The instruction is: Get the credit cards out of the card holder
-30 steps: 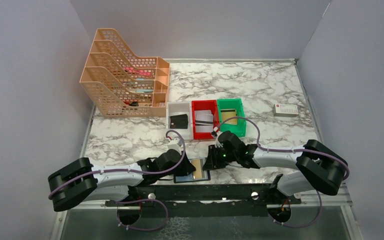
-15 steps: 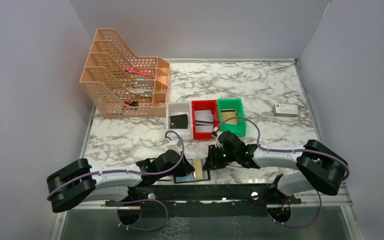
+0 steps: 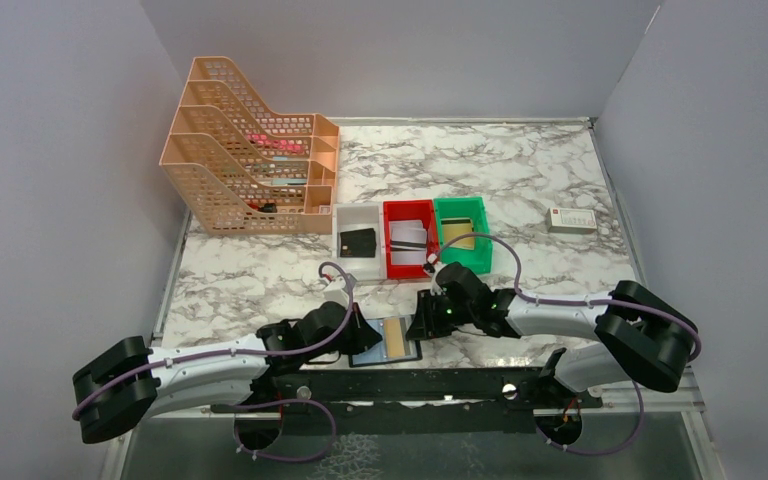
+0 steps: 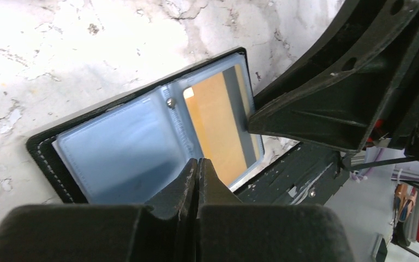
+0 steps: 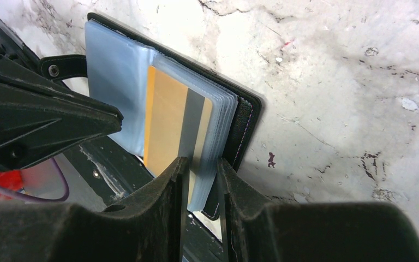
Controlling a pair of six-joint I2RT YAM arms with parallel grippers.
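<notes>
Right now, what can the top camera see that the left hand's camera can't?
Only the top view shows the orange rack, the white, red and green bins, and the white box. Only the left wrist view shows the left hand shut, its tips at the sleeves' edge. Both show the open card holder with a gold card inside.

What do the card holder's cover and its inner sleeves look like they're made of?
The card holder cover looks like black leather or faux leather: matte, with stitching along its edge. The sleeves look like clear glossy plastic film, blue-grey with glare; the tan-gold card shows through one.
</notes>
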